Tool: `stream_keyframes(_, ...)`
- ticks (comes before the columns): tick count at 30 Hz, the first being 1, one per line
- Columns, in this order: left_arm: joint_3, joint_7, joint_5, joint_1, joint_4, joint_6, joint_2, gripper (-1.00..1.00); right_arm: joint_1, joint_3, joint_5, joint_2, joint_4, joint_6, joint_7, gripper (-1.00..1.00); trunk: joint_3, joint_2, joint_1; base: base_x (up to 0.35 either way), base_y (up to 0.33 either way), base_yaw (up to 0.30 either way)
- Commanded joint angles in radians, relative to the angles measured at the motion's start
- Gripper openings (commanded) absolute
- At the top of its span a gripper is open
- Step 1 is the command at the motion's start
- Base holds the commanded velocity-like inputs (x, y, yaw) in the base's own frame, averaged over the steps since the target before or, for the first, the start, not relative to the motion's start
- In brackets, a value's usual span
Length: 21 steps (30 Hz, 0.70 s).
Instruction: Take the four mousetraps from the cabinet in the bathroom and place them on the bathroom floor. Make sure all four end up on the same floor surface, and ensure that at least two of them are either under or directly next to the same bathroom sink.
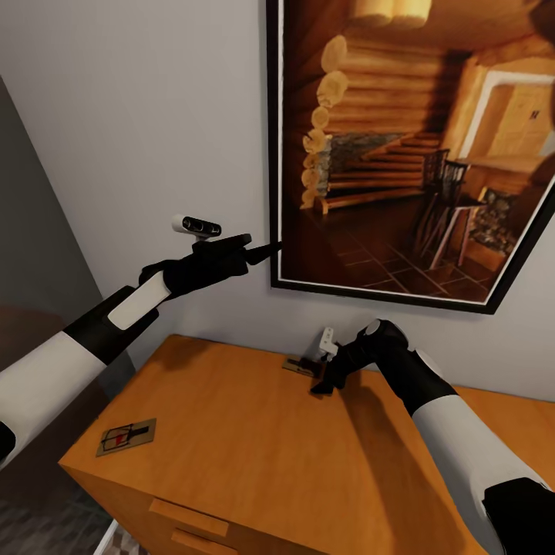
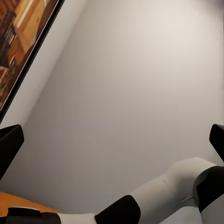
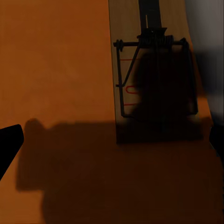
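One mousetrap lay flat on the cabinet top near its left front corner. Above it the left gripper hung in the air by the framed cabin picture, its fingers spread apart and holding nothing. Further right, a second mousetrap lay at the back of the cabinet top against the wall; the right gripper pointed down just beside it, fingers spread
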Motion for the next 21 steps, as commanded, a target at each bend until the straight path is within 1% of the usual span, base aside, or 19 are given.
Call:
stream_keyframes(1, -0.004, -0.001, 0.011, -0.002, -0.001, 0.009, 0.001, 1.00, -0.001, 0.002, 0.000, -0.001, 0.000, 0.009, 0.004, 1.00, -0.004, -0.008, 0.004, 0.000, 0.000, 0.000)
stream_keyframes(2, -0.004, -0.001, 0.011, -0.001, -0.001, 0.009, 0.001, 1.00, -0.001, 0.002, -0.002, -0.001, 0.001, 0.009, 0.004, 1.00, -0.008, -0.015, 0.008, 0.000, 0.000, 0.000)
stream_keyframes(21, -0.004, -0.001, 0.011, -0.001, 0.000, 0.009, 0.001, 1.00, -0.001, 0.001, -0.008, -0.001, 0.009, 0.007, 0.005, 1.00, -0.008, -0.015, 0.008, 0.000, 0.000, 0.000)
